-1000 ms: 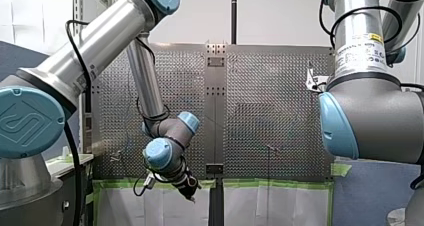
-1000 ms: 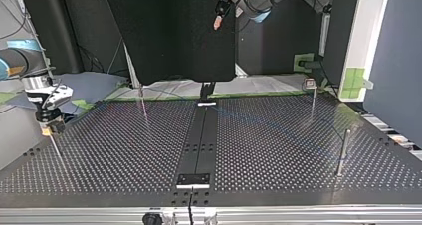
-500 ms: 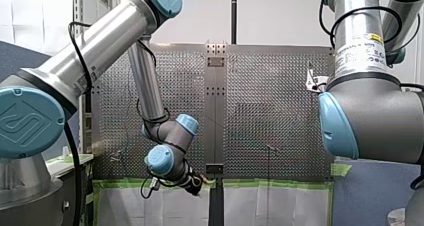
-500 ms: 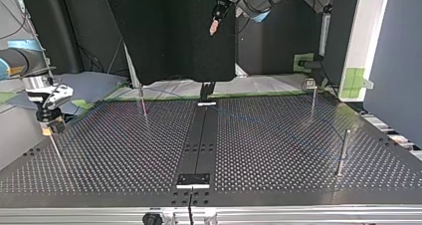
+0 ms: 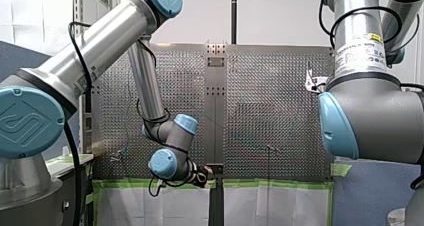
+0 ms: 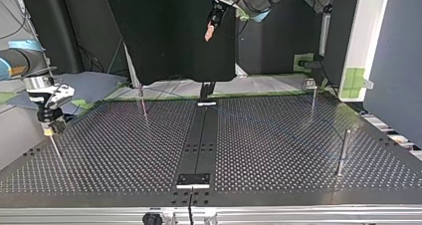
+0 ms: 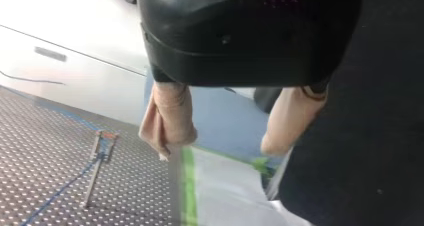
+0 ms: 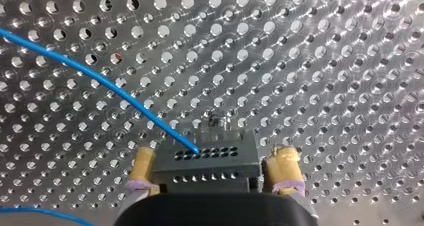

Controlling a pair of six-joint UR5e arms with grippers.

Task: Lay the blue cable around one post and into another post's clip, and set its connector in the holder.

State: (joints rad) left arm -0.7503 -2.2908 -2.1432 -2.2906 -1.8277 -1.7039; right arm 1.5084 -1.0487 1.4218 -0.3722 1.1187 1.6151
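Front view: left tool (image 5: 205, 175) hangs off the counter's (image 5: 270, 86) near edge. Top view: right tool (image 6: 49, 129) by the counter's side edge. Left wrist: it gapes empty, probably free for routing. Right wrist: connector (image 8: 207, 158) clamped for carrying, cable (image 8: 100, 80) trailing over the counter.

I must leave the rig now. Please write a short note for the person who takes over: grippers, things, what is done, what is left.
Left gripper: open, empty, raised clear of the table.
Right gripper: shut on the connector, held above the table.
Blue cable: runs from the connector across the table, past a post with a clip; whether it sits in the clip, I cannot tell.
Done: connector is in hand.
Left: confirm the cable's path at the posts, then set the connector in the holder, which I cannot find in these views.
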